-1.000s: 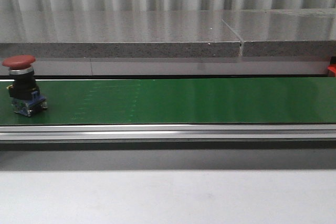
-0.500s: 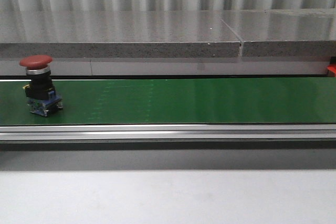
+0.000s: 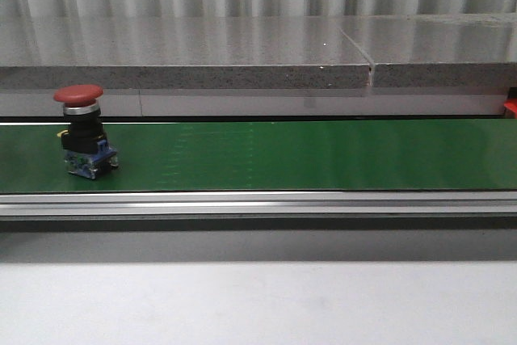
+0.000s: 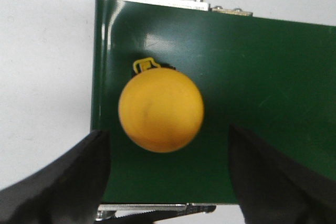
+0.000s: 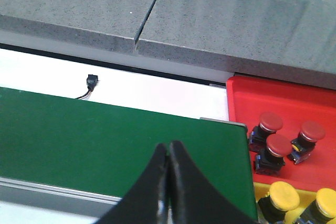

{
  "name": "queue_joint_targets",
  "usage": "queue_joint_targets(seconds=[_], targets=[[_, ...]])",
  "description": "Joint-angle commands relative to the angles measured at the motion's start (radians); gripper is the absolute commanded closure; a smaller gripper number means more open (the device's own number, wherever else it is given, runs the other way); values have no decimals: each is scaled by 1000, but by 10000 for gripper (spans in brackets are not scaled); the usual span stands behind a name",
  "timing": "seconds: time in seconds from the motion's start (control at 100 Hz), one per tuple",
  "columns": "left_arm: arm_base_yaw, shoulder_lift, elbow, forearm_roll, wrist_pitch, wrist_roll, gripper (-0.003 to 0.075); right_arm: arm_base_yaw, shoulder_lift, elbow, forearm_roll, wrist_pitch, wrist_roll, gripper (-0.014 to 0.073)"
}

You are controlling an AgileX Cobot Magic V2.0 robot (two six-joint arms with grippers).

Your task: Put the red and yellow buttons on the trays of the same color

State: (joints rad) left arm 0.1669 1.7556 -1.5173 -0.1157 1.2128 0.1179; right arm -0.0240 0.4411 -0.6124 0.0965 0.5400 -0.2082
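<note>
Both end effectors have matte black, tapering fingers [image 4: 63,182].

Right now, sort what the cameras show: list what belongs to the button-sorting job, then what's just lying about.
Job:
red button on the green belt
yellow button on the belt end
red tray holding three red buttons
two yellow buttons below it

Lying about:
small black connector with wires
grey stone ledge
</note>
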Motion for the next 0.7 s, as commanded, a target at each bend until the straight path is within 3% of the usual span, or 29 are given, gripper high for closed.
queue_joint_targets(seconds=[0.0,0.16,0.28,0.35,0.52,0.69], targets=[[-7,-53,-31,-33,-50,4,229,-1,6,-25,-6,-68,-9,662],[-7,-91,-31,-75,-102,49,272,-1,6,-25,-6,-68,-9,662],[-22,-143,-29,-90,-147,65,356,-1,6,-25,-6,-68,-9,662],[-52,-183,-12,-74,-177,65,442,-1,6,-25,-6,-68,-9,662],[-162,-303,81,29,-283,65,744,-1,6,-25,-6,-68,-9,662],[-229,-428,203,38,-378,61,741,-1,6,-25,-6,-68,-9,662]])
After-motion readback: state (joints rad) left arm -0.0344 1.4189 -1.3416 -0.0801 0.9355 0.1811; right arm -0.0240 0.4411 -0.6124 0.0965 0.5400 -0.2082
